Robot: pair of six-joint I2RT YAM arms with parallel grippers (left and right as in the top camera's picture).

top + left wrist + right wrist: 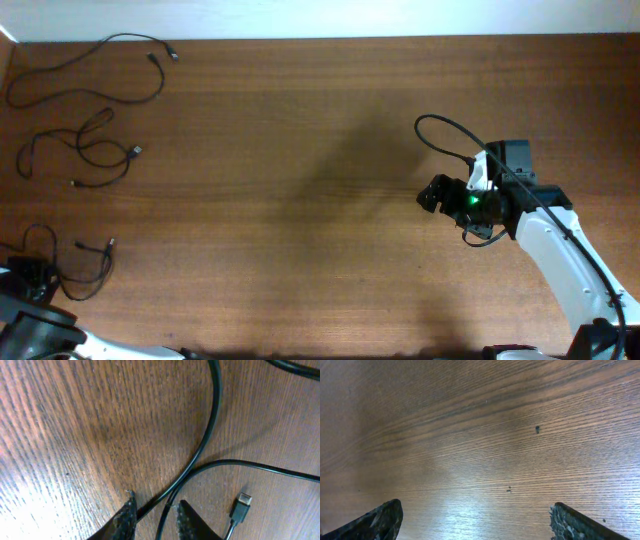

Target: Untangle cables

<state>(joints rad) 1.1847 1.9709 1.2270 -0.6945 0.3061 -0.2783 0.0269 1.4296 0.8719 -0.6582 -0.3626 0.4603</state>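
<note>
Cables (132,151) lie separate along the left side of the table (480,420). We see two strands of the nearest cable (212,420) running between the left gripper (156,501) fingers, which stand close together; whether they pinch, we cannot tell. The right gripper (475,505) spreads wide, well apart from them.

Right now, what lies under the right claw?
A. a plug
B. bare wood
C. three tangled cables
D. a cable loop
B: in the right wrist view, only the wood grain of the table shows between the fingers of the wide-open right claw.
</note>
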